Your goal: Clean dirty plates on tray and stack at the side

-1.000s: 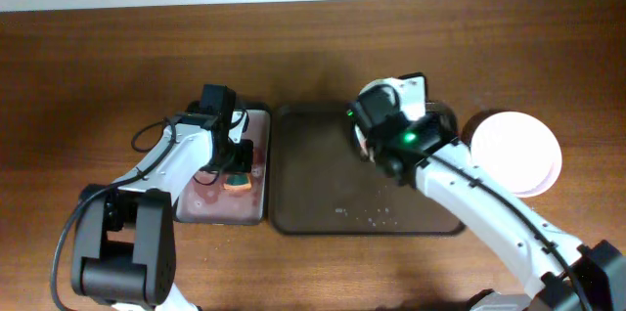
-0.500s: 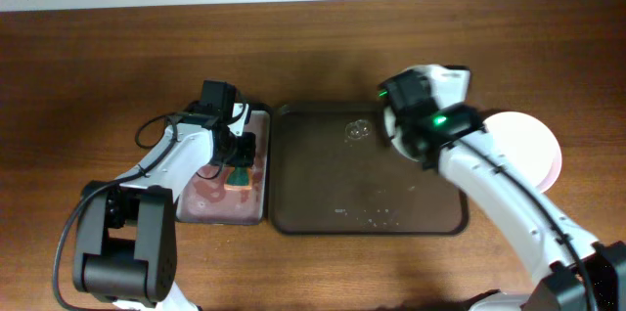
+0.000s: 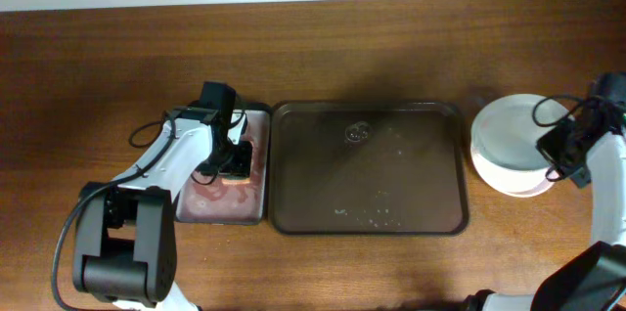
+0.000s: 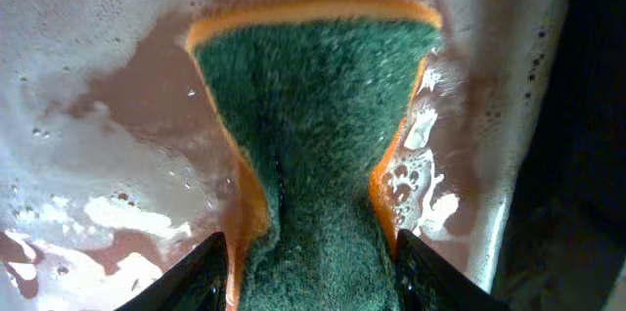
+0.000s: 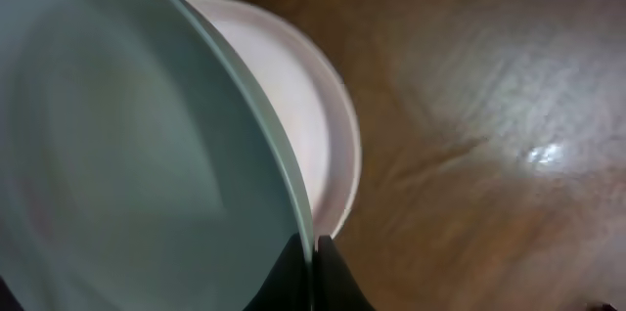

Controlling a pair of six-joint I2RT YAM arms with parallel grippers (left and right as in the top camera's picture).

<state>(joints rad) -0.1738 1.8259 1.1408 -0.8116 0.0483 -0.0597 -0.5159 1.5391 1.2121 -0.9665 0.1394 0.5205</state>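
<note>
The dark brown tray [image 3: 368, 208] lies mid-table with no plates on it, only water drops and a small smear. My right gripper [image 3: 559, 145] is shut on the rim of a white plate [image 3: 509, 135] and holds it over another white plate [image 3: 518, 186] at the right side. In the right wrist view the held plate [image 5: 127, 155] fills the left and the lower plate [image 5: 313, 106] shows behind it. My left gripper [image 3: 227, 159] is half open around a green and orange sponge [image 4: 313, 145] over the narrow pinkish tray [image 3: 201, 208].
The narrow tray holds pinkish soapy water [image 4: 108, 174] with foam. Bare wooden table [image 3: 323, 47] lies behind both trays. A black cable loops beside the left arm [image 3: 147, 135].
My right arm has carried the white plate from the brown tray's far right corner out to the right, over the plate at the side. The left gripper has shifted slightly with the sponge.
</note>
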